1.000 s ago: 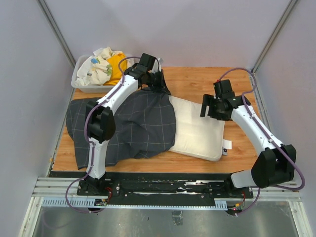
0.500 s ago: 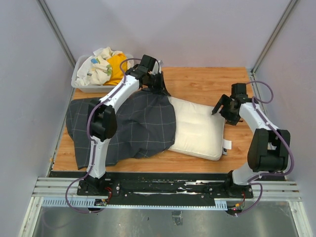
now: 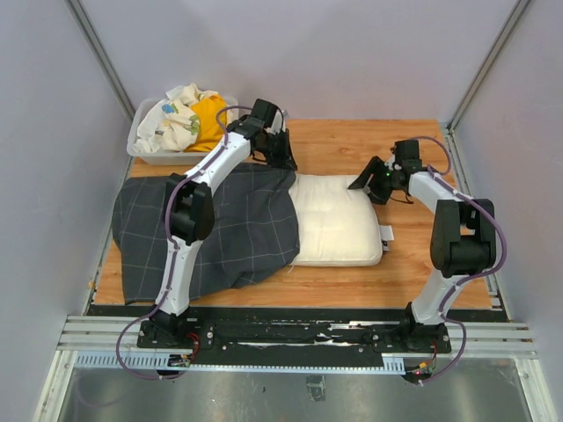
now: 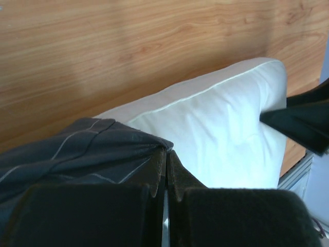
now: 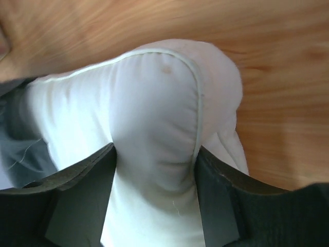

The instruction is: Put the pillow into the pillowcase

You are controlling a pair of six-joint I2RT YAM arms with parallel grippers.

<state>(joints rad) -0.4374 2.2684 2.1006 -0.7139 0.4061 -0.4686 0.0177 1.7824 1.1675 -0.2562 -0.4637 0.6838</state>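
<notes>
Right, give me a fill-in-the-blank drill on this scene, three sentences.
The left fingers pinch an edge of the ____.
The right fingers straddle a corner of the ____.
In the bin, beside the white patterned cloth, lies a ____ cloth.
Missing words: pillowcase; pillow; yellow.

Overhead and close wrists, sharing pillow [image 3: 339, 224]

It was a robot test cell in a lab. Plain grey panels [image 3: 334, 53] walled a wooden table [image 3: 352, 141], with an aluminium rail [image 3: 88, 330] along its near edge.
</notes>
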